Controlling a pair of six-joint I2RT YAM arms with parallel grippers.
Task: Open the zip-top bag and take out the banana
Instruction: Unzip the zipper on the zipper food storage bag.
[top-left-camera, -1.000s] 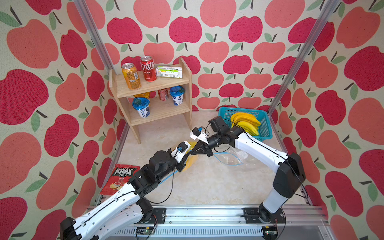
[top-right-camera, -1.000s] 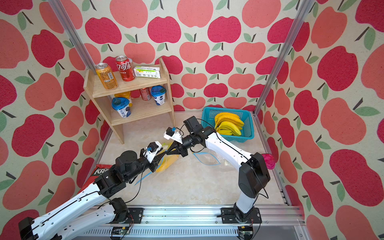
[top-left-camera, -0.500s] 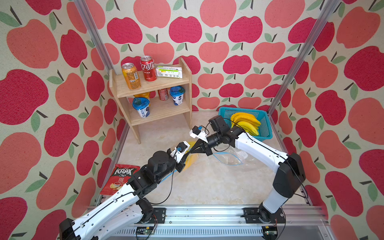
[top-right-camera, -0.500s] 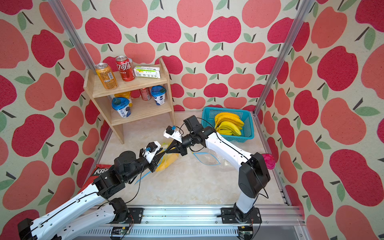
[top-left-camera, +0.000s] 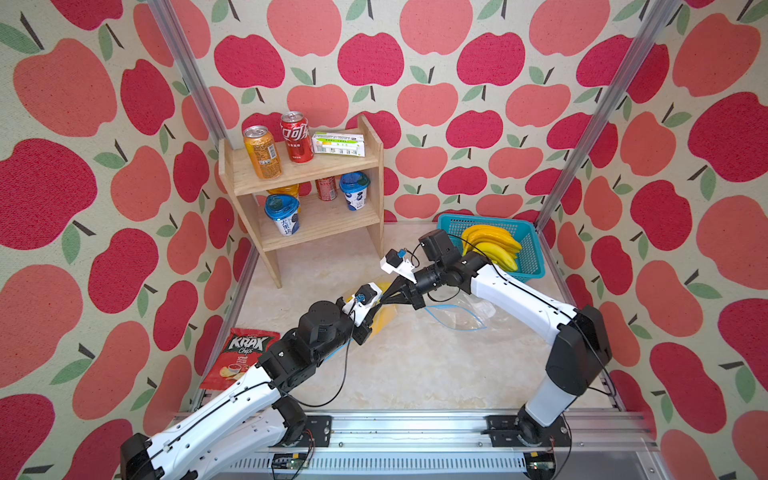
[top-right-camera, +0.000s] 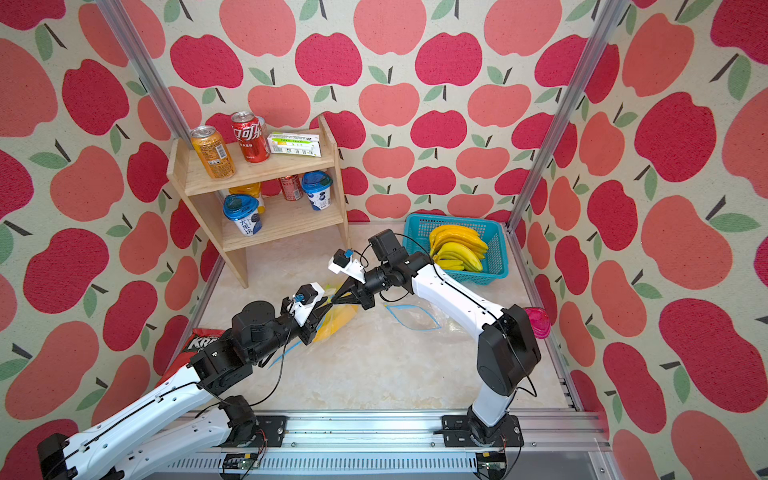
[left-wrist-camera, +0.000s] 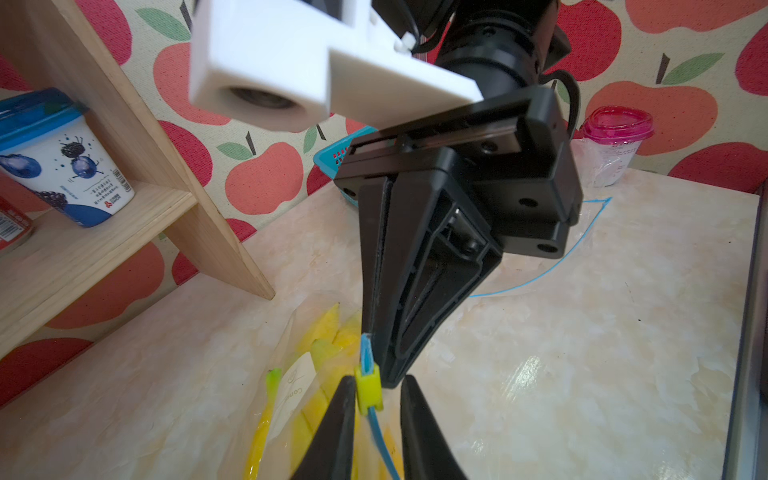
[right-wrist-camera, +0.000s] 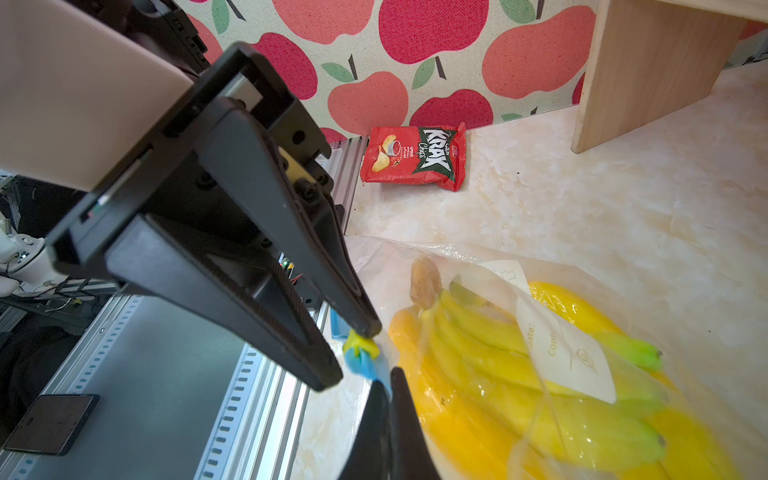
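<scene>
– Two grippers on one bag? Where is it?

– Mid-bench, a little left of centre, just near and right of the wooden shelf (top-left-camera: 376, 199). The zip-top bag (right-wrist-camera: 457, 257) is held up by its zip strip, and the bananas (right-wrist-camera: 498, 374) show yellow through its clear plastic.

– And the left gripper (left-wrist-camera: 378, 380)?

– Its jaws stand narrow, straddling the yellow slider (left-wrist-camera: 368, 392) on the blue zip strip (left-wrist-camera: 380, 436). One finger touches the slider. A gap shows between the slider and the other finger, so nothing is clamped.

– The right gripper (right-wrist-camera: 386, 378)?

– Its jaws are pressed together on the end of that blue zip strip, just beyond the slider. The tips of the two grippers almost meet there.

– Is the bag's mouth open?

– I cannot tell. The slider sits close to the end that the right gripper pinches.

– What else is about?

– A second clear bag (top-left-camera: 461, 320) with a blue strip lies to the right, partly under the right arm. At the far right stands a blue basket (top-left-camera: 532, 253) with loose bananas (top-left-camera: 494, 245) in it. A red Krax chips packet (top-left-camera: 245, 353) lies at the near left by the wall.
</scene>
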